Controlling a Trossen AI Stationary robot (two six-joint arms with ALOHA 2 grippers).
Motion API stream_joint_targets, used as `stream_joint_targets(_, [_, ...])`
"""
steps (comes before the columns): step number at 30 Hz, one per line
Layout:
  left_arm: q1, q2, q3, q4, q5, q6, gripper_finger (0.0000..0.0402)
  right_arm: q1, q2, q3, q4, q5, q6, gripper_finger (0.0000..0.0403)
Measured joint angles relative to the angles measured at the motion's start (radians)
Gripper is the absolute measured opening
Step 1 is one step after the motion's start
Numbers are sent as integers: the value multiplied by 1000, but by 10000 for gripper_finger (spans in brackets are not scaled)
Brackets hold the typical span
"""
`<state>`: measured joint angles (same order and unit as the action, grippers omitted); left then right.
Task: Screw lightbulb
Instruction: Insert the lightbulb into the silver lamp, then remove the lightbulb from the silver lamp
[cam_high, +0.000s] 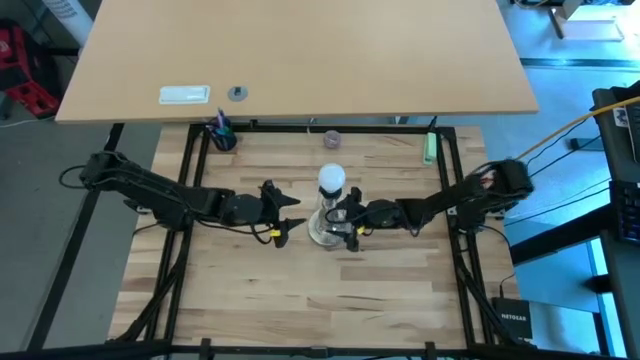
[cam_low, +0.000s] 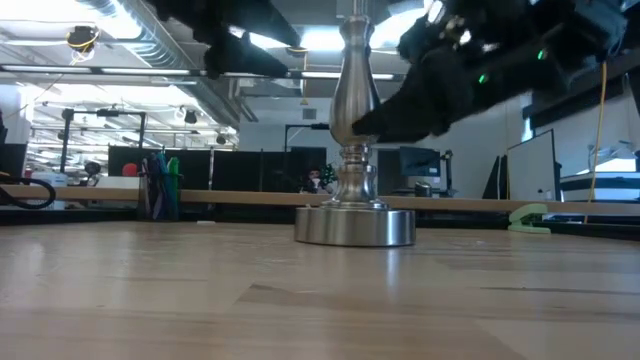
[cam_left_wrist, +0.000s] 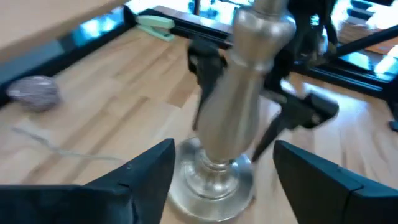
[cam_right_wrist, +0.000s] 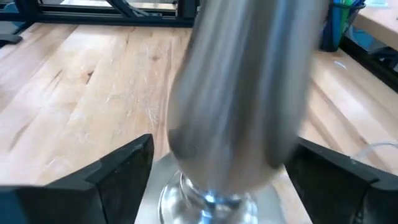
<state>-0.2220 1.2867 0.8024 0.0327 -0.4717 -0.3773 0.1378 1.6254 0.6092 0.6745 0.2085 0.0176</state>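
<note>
The silvery stand (cam_high: 326, 228) stands upright on its round base (cam_low: 355, 226) at the middle of the wooden table. The white lightbulb (cam_high: 331, 180) sits on the stand's top. It is out of frame in the other views. My right gripper (cam_high: 347, 222) is open, with its fingers on either side of the stand's stem (cam_right_wrist: 239, 93). My left gripper (cam_high: 289, 217) is open and empty, just left of the stand and pointing at it (cam_left_wrist: 225, 148). My right gripper comes at the stand's stem (cam_left_wrist: 245, 93) sloping downward from the table's right, one finger (cam_left_wrist: 205, 68) on each side, across the stem. I cannot tell whether the fingers touch the stem. The stand rests on its base on the table.
A small purplish-grey round object (cam_high: 331, 140) lies behind the stand. A green object (cam_high: 428, 148) lies at the far right, and a cup of pens (cam_high: 222, 135) stands at the far left. Black frame rails (cam_high: 190, 180) run along the table's sides.
</note>
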Motion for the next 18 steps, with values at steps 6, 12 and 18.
stream_joint_targets(6, [14, 98, 0, 132, 24, 49, 293, 0, -268, 0, -335, -28, 28, 346])
stream_joint_targets(12, [30, 239, 2, 424, 12, 146, 296, 0, -511, 0, -528, -25, 64, 346])
stream_joint_targets(18, [61, 347, 2, 666, -19, 176, 296, 0, -633, 0, -509, -14, 23, 346])
